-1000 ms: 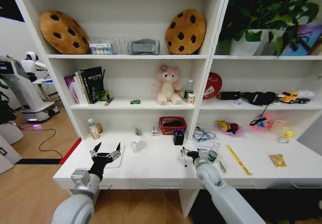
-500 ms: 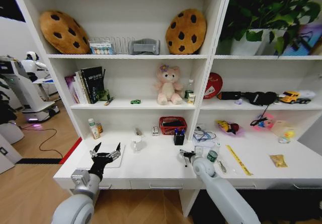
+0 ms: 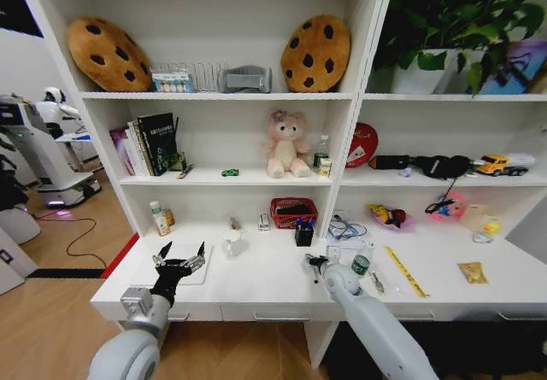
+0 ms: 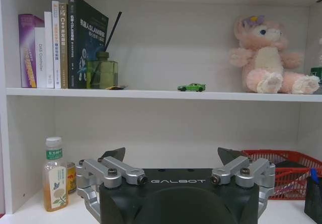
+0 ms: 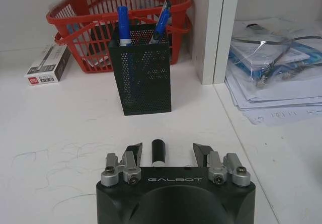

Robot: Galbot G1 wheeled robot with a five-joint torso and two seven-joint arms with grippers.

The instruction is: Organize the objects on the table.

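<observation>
Right gripper [image 5: 167, 151] sits low over the long white desk [image 3: 265, 282], jaws spread apart — a slim white pen with a dark cap [image 5: 158, 152] lies between them, ungrasped, just before a black mesh pen holder [image 5: 142, 78]. Left gripper [image 3: 180, 253] hovers near the desk's left end, jaws splayed, empty.

- Head view looks forward and down from well back at the table [image 3: 265, 286] and shelving.
- Left wrist view faces level past its open fingers [image 4: 113, 156] toward the back wall.
- Right wrist view sits close over its fingers [image 5: 133, 151], tilted down; beyond them is the red basket [image 5: 100, 12], also in both other views.
</observation>
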